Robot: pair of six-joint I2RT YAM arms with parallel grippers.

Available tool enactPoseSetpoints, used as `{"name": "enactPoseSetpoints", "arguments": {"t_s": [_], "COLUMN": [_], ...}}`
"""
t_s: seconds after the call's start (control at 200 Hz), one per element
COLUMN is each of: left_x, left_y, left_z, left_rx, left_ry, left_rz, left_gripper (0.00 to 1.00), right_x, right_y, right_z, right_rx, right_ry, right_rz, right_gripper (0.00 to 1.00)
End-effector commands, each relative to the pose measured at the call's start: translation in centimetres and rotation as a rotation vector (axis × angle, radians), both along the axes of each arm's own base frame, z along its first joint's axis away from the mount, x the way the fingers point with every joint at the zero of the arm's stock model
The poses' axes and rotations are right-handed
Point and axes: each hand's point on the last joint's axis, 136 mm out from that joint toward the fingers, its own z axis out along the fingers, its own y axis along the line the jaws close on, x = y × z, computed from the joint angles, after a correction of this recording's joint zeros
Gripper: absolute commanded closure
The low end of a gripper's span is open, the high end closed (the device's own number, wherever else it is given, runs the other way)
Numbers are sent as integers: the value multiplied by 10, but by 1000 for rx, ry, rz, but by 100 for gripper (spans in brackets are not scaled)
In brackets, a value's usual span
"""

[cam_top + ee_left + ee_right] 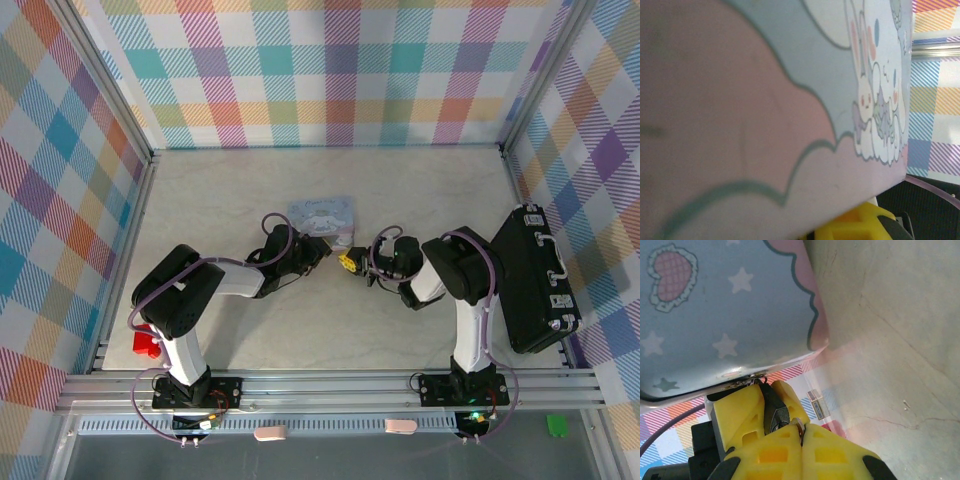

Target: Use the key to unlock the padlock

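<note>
1. The two grippers meet around the middle of the counter [890,340], well apart from all its edges, just at the near side of the pastel tin [323,215].
2. The left gripper [771,392] is clenched on a small dark body that I take to be the padlock [776,412]. It sits between the two yellow fingers, close under the tin's rim.
3. The right gripper [802,434] is clenched, its fingers pressed flat together. A small silver loop [798,424] shows right at their tips, just beside the padlock.
4. I cannot tell whether that loop is the shackle or part of the key. The key itself cannot be picked out; if it is held, the pinch hides it.
5. The step in hand looks like bringing the key to the keyhole and seating it, so unlocking is probably not yet done.
6. To do this well, the left gripper should hold firm and not move, so the padlock cannot twist away from the push.
7. The right gripper should line up with the keyway before it advances, then go in with small, straight moves. It should turn only once the key is fully seated.
8. A thin key can slip or pivot in a flat pinch, so side force is best avoided.
9. The tin is very near both sets of fingers. Any turn of the wrist should stay clear of its rim, or the tin may be nudged and the alignment lost.
</note>
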Motion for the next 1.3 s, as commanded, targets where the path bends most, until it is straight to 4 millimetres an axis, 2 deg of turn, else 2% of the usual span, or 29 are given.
{"name": "enactPoseSetpoints", "arguments": {"t_s": [0.0,0.145,0.405,0.55,0.945,1.095,1.295], "left_x": [-55,-53,-41,-37,-33,-28,-23], "left_y": [-64,-64,-57,-55,-48,-43,-43], "left_z": [50,49,41,41,41,41,44], "left_rx": [-175,-167,-147,-146,-140,-140,-141], "left_ry": [-26,-25,-16,-14,-19,-19,-25], "left_rz": [-303,-294,-232,-218,-193,-172,-165], "left_gripper": [100,100,100,100,100,100,100], "right_x": [17,7,-13,-22,-38,-48,-52], "right_y": [16,29,42,53,65,68,72], "right_z": [39,48,44,48,50,43,45], "right_rx": [55,65,54,57,44,19,30], "right_ry": [-111,-124,-104,-114,-126,-115,-118], "right_rz": [-14,16,27,39,81,103,108], "right_gripper": [100,100,100,100,100,100,100]}}
